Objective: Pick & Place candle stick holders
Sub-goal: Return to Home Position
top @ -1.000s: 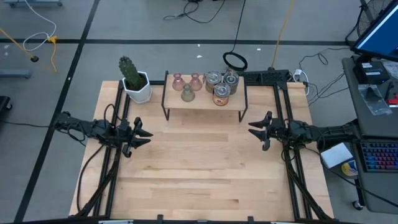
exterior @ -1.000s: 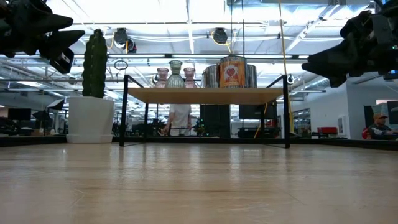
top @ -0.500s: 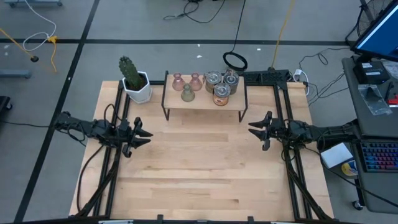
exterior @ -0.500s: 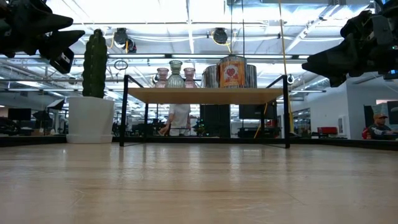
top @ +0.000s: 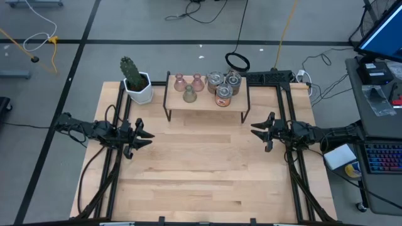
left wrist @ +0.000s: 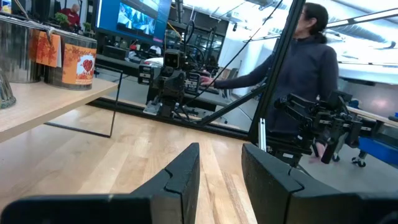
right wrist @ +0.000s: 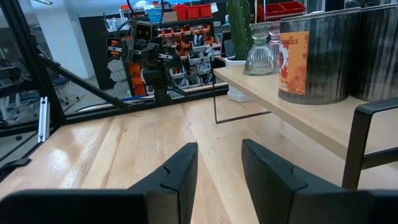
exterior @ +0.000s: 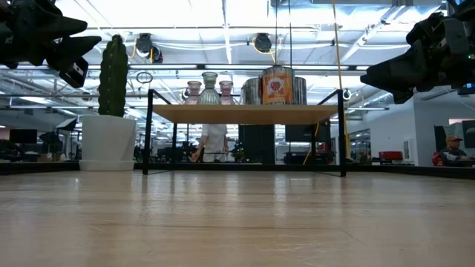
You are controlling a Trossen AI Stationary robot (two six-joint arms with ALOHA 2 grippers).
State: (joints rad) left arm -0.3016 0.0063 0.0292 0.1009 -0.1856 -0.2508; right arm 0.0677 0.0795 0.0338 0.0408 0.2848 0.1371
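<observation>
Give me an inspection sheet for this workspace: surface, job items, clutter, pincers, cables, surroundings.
Surface: wooden table, carrying a black-framed shelf at its far edge.
Job's things: all on the shelf: two pink glass holders, one olive-green holder, two silvery holders, one orange-copper holder.
Clutter: potted cactus left of the shelf.
Pincers: left pincer and right pincer open, empty, above the table's sides.
Cables: black cable loop on the floor behind the table.
Surroundings: person beyond the table; keyboard on a side desk.

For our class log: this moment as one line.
left hand: open, empty, left edge | right hand: open, empty, right edge | holders: on shelf
</observation>
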